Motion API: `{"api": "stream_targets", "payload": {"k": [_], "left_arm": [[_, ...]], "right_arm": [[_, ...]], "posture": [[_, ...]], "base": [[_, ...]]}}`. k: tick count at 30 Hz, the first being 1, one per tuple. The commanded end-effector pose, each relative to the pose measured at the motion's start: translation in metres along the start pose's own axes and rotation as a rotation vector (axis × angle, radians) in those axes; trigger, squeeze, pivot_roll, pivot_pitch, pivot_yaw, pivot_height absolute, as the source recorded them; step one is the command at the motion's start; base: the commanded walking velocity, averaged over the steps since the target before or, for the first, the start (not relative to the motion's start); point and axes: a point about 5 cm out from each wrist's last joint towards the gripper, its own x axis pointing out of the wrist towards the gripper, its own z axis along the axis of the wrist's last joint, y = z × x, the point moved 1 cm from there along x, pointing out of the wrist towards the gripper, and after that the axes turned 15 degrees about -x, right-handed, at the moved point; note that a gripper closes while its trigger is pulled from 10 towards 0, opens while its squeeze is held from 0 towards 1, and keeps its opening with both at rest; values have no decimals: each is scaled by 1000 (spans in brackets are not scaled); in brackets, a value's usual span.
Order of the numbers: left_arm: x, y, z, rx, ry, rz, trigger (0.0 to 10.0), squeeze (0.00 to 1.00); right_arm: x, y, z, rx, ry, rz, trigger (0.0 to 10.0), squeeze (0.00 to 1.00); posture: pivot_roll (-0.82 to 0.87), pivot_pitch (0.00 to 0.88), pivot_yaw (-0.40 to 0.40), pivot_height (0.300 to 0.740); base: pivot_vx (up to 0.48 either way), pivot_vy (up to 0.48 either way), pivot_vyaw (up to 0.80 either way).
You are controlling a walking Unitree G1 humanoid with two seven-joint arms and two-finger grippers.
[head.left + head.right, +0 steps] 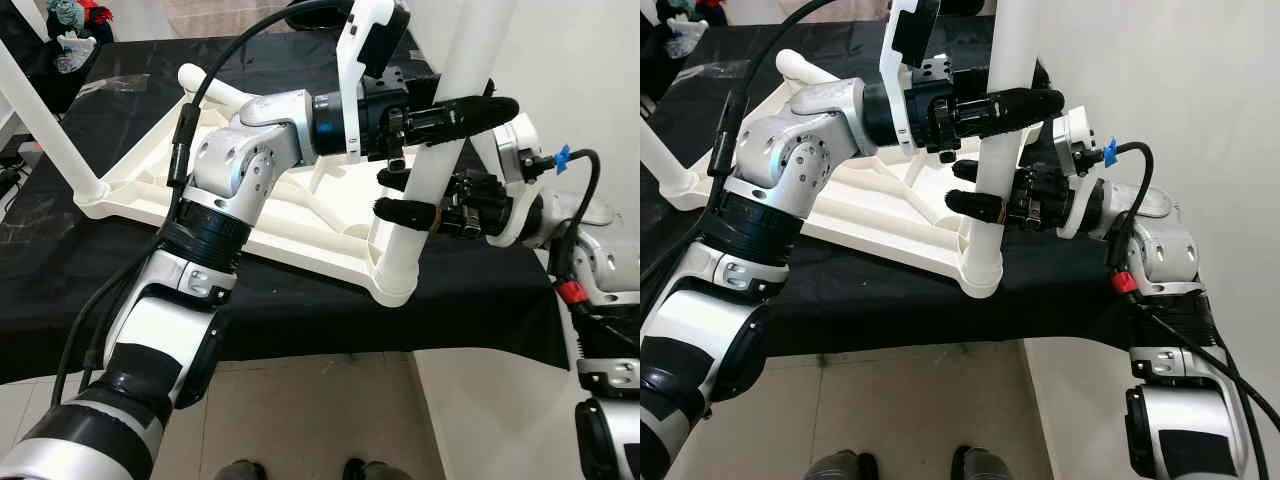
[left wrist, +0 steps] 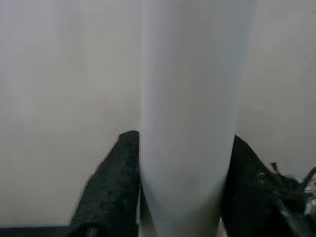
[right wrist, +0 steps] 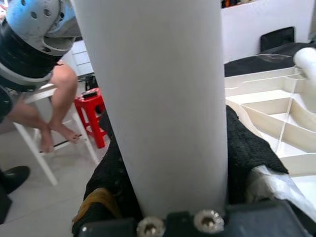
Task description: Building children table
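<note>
Two grippers (image 1: 455, 117) (image 1: 405, 193) around one table leg (image 1: 425, 180).

Indoor room, prob. a home or assembly space. White walls (image 1: 1200, 90), pale tiled floor (image 1: 320, 420). Work surface w/ black cloth (image 1: 300, 300). Red plastic stool (image 3: 91, 116), white chair legs (image 3: 42, 153), seated person's bare legs (image 3: 61, 106) nearby.

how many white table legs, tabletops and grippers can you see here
white cylindrical plastic table legs: 3
upside-down white ribbed plastic tabletop: 1
black two-fingered grippers, left gripper and right gripper, both clamped on the near leg: 2
total: 6
</note>
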Motion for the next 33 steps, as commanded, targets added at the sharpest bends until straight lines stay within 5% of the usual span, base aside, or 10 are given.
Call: {"api": "stream_targets", "payload": {"k": [1, 11, 13, 15, 22, 28, 30, 31, 32, 33], "left_arm": [[-11, 7, -2, -15, -9, 57, 10000, 1000], [-93, -19, 35, -7, -231, 297, 10000, 1000], [-127, -29, 18, -70, -302, 449, 10000, 1000], [-150, -41, -21, -144, -298, 583, 10000, 1000], [-187, -71, -133, -386, -181, 852, 10000, 1000], [-190, -89, -162, -453, -78, 899, 10000, 1000], [-181, -117, -191, -479, 64, 901, 10000, 1000], [-181, -117, -191, -479, 64, 901, 10000, 1000], [-177, -127, -199, -485, 78, 907, 10000, 259], [-174, -132, -201, -482, 73, 913, 10000, 259]], "right_arm": [[-3, 0, -7, -23, 64, -67, 0, 0], [17, 46, -22, 41, 289, -343, 0, 0], [18, 65, -54, 163, 601, -785, 0, 0], [26, 75, -73, 155, 709, -910, 0, 0], [73, 57, -75, 167, 606, -845, 0, 0], [77, 55, -71, 161, 615, -867, 0, 0], [75, 57, -68, 142, 614, -823, 10000, 0], [75, 57, -68, 142, 614, -823, 10000, 0], [72, 56, -66, 125, 572, -761, 10000, 0], [69, 55, -65, 111, 539, -717, 10000, 0]], "posture": [[-67, 176, 2, 740], [-44, 226, -39, 740], [-47, 212, -54, 740], [-52, 185, -54, 740], [-53, 107, -80, 740], [-58, 106, -75, 740], [-60, 115, -70, 740], [-60, 115, -70, 740], [-60, 120, -71, 740], [-59, 127, -71, 740]], "base": [[0, 0, 0], [0, 0, 0], [0, 0, 0], [0, 0, 0], [0, 0, 0], [0, 0, 0], [0, 0, 0], [0, 0, 0], [0, 0, 0], [0, 0, 0]]}}
